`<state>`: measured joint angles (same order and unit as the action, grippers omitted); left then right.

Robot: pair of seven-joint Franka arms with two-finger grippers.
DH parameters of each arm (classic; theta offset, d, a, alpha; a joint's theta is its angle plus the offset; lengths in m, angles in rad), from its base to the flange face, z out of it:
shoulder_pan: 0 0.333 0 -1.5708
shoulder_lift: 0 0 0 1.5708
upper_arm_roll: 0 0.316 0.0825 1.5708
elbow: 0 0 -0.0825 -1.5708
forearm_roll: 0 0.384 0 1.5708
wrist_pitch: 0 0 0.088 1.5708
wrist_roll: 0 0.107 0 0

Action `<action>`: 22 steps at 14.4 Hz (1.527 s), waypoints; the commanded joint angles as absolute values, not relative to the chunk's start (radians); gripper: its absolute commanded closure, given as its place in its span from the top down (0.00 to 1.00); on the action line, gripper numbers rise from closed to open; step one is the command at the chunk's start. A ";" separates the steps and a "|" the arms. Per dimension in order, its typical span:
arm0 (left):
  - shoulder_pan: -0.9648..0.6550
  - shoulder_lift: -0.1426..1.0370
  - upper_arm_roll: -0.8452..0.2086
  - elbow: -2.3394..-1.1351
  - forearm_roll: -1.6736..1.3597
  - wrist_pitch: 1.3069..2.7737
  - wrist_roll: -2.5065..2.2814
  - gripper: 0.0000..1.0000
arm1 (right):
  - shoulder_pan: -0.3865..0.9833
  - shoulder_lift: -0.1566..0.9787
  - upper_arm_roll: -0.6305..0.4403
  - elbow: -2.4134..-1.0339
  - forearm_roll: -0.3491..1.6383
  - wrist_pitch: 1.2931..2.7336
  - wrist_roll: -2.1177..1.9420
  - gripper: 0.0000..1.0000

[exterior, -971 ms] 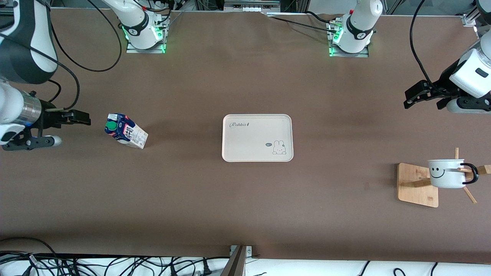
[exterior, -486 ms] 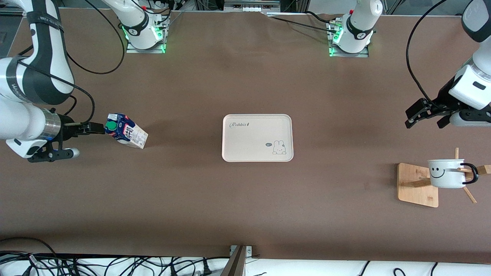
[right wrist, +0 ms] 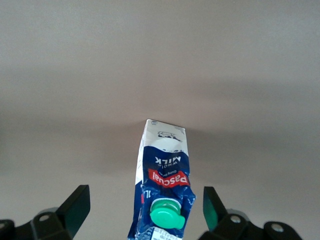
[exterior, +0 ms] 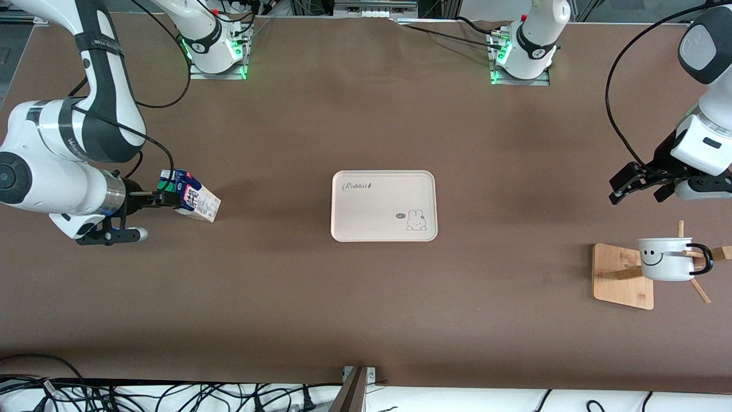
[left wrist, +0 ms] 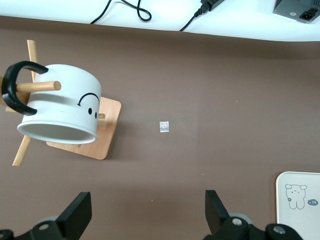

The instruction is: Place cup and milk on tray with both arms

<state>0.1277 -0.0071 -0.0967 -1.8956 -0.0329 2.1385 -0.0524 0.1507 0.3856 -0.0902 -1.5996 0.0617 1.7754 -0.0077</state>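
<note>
Milk (right wrist: pixel 162 185) stands beyond spread fingers of right claw (right wrist: pixel 142 210).

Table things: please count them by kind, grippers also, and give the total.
Milk carton: 1
Cup: 1
Tray: 1
Bamboo rack: 1
Grippers: 2, left gripper and right gripper
Total: 6
</note>
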 commanded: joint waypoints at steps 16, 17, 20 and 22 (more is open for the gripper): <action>0.179 -0.077 -0.089 -2.373 -0.006 2.897 0.063 1.00 | 0.138 0.324 -0.140 -1.756 0.135 1.747 0.052 1.00; 0.181 -0.063 -0.087 -2.373 0.017 2.952 0.096 1.00 | 0.138 0.325 -0.140 -1.761 0.135 1.747 0.052 1.00; 0.181 -0.028 -0.083 -2.368 0.028 3.019 0.126 1.00 | 0.138 0.328 -0.140 -1.770 0.137 1.755 0.054 1.00; 0.181 -0.011 -0.080 -2.365 0.031 3.042 0.127 1.00 | 0.138 0.330 -0.140 -1.775 0.137 1.756 0.054 1.00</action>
<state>0.1788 -0.0310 -0.0882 -2.3649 0.0044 3.0033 0.1078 0.1417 0.3502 -0.1401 -1.7483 0.1186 1.7475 0.0417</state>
